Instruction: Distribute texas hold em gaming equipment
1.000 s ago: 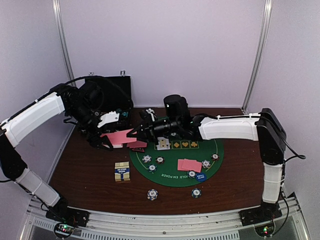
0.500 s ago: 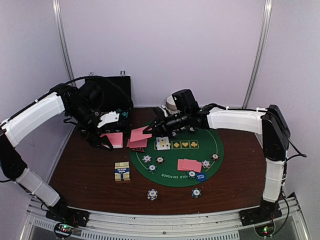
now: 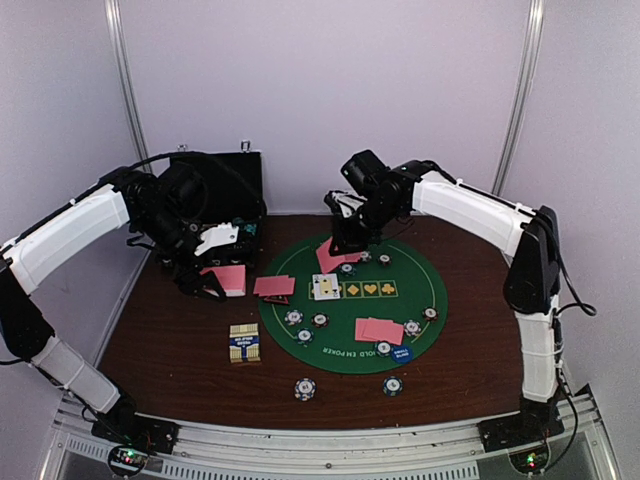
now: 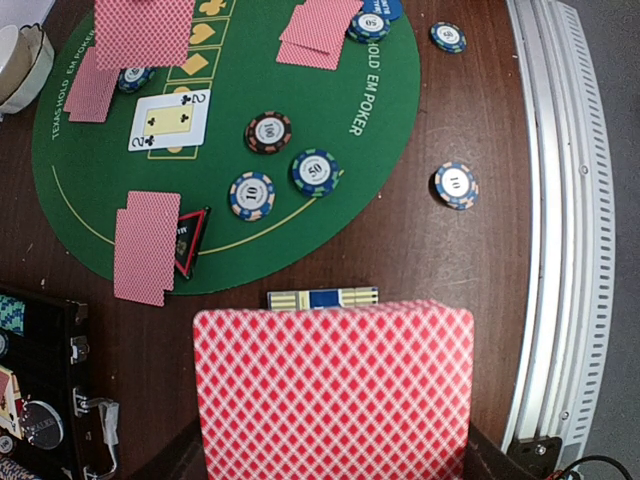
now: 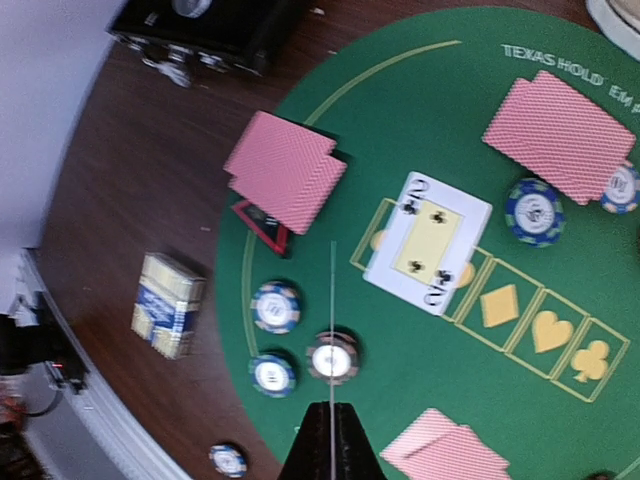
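My left gripper (image 3: 213, 272) grips a deck of pink-backed cards (image 3: 229, 279) held above the table left of the green mat (image 3: 440, 285). The deck (image 4: 333, 390) fills the lower left wrist view. My right gripper (image 3: 347, 232) is shut on one pink card (image 3: 333, 256) above the mat's far side; that card is edge-on in the right wrist view (image 5: 332, 330). Pink cards lie at the mat's left (image 3: 273, 286), front right (image 3: 380, 330) and far side (image 5: 565, 135). A face-up card (image 3: 325, 287) lies mid-mat. Chips (image 3: 293, 317) lie on it. A red triangular button (image 4: 190, 240) sits by the left cards.
The black case (image 3: 222, 185) stands open at the back left. A card box (image 3: 245, 343) lies on the table in front of the mat's left. Two chips (image 3: 305, 388) (image 3: 393, 385) lie off the mat at the front. A white bowl (image 4: 20, 60) stands behind the mat.
My right gripper has taken a card from the deck at the left and carried it right and back, to above the mat's far side. The left arm has stayed put.
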Motion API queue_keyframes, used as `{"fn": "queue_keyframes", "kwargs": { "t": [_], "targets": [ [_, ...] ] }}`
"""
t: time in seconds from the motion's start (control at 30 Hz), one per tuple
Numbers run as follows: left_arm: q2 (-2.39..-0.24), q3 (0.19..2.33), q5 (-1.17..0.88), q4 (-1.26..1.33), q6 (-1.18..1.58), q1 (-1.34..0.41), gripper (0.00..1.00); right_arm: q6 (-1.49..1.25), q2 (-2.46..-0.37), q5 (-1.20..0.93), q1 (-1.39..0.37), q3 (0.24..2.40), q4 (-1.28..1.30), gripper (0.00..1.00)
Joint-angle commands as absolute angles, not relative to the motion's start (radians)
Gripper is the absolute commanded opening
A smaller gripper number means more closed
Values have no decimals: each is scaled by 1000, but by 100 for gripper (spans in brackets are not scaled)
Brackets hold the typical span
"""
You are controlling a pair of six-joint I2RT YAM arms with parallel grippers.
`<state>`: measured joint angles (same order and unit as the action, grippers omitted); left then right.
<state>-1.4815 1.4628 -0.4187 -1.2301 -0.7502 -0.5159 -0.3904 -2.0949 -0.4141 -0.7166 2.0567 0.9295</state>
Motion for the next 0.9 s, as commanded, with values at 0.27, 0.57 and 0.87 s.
{"fn": "queue_keyframes", "kwargs": {
  "t": [0.27, 0.57, 0.87],
  "targets": [
    [-1472, 1490, -431, -1223, -756, -509, 24, 241, -2176, 466, -899, 1967, 884, 0],
    [-1475, 1492, -430, -1223, -756, -509, 24, 584, -2220, 748, -995, 1757, 477, 0],
    [-1469, 1489, -422, -1223, -755, -509, 24, 637, -2271, 726, -996, 1718, 367, 0]
  ]
}}
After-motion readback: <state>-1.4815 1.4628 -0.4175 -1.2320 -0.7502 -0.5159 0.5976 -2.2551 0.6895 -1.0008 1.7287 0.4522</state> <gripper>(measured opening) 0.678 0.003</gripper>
